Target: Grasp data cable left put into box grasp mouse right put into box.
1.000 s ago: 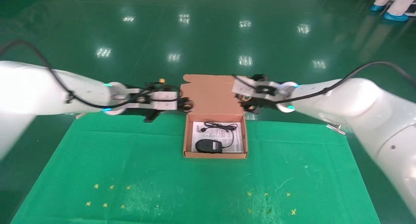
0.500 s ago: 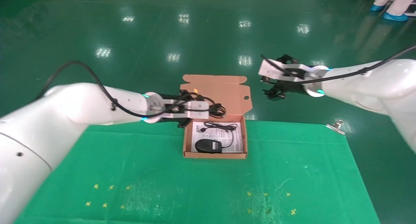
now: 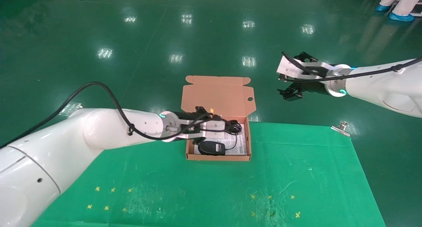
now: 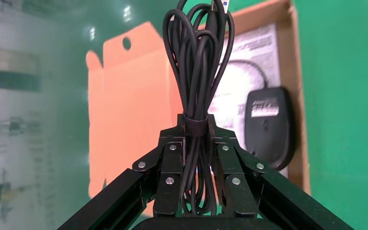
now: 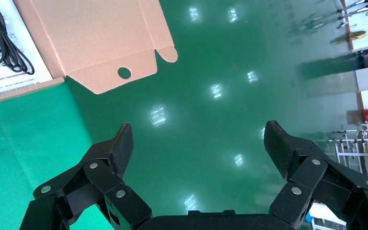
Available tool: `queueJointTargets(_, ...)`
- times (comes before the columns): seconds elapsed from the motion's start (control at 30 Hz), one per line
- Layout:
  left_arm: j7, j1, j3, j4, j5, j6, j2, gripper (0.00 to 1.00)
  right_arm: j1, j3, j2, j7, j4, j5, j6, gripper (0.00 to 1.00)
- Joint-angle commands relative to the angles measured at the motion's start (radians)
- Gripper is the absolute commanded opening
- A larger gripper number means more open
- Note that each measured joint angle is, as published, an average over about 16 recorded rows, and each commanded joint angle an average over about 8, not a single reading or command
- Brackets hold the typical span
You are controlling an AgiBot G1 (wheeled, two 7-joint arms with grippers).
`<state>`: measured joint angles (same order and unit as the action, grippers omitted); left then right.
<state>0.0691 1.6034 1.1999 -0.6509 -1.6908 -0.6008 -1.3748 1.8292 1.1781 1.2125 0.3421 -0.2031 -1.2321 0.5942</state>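
The orange-brown box (image 3: 217,157) lies open on the green mat, its flap lid (image 3: 217,95) standing back. The black mouse (image 3: 211,148) lies in it on the white leaflet (image 3: 242,144), its thin cord looped behind. My left gripper (image 3: 229,127) is shut on the data cable (image 3: 234,127) and holds the bundle just above the box's far half. In the left wrist view the cable (image 4: 196,62) hangs from the gripper (image 4: 195,122), with the mouse (image 4: 268,129) and the lid (image 4: 124,105) behind. My right gripper (image 3: 290,93) is open and empty, off the table past the box's right. It also shows in the right wrist view (image 5: 199,139).
The green mat (image 3: 197,194) covers the table and carries small yellow marks near the front. A metal clip (image 3: 341,128) sits on its back right edge. A person's feet in blue shoe covers (image 3: 399,16) stand at the far right on the glossy floor.
My left gripper has moved right and down with the data cable, from beside the lid to over the box. My right gripper has moved up and right, away from the lid.
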Motion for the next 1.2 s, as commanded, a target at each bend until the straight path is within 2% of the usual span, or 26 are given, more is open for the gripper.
queueJointTargets(0.03, -0.001, -0.002, 0.026, -0.009, 0.019, 0.011, 0.000, 0.00, 0.000, -0.003, -0.008, 0.008, -0.002, 0.005, 0.006, 1.00)
queueJointTargets(0.13, -0.007, 0.000, 0.055, -0.011, 0.047, 0.020, 0.000, 0.00, 0.000, -0.007, -0.015, 0.018, -0.009, 0.009, 0.011, 1.00)
queueJointTargets(0.17, -0.009, 0.001, 0.064, -0.011, 0.055, 0.023, 0.001, 0.04, 0.000, -0.009, -0.017, 0.021, -0.012, 0.011, 0.011, 1.00)
queueJointTargets(0.4, -0.019, 0.007, 0.105, -0.012, 0.099, 0.033, 0.000, 0.92, 0.000, -0.019, -0.028, 0.035, -0.026, 0.025, 0.013, 1.00)
queueJointTargets(0.43, -0.020, 0.007, 0.108, -0.012, 0.101, 0.034, 0.000, 1.00, 0.000, -0.020, -0.029, 0.036, -0.027, 0.026, 0.013, 1.00)
queueJointTargets(0.87, -0.019, 0.008, 0.099, -0.014, 0.093, 0.032, 0.002, 1.00, -0.001, -0.018, -0.026, 0.034, -0.026, 0.024, 0.011, 1.00)
queueJointTargets(1.2, -0.033, 0.029, 0.088, -0.052, 0.098, 0.051, 0.043, 1.00, 0.011, -0.023, -0.030, 0.038, -0.033, 0.027, 0.003, 1.00)
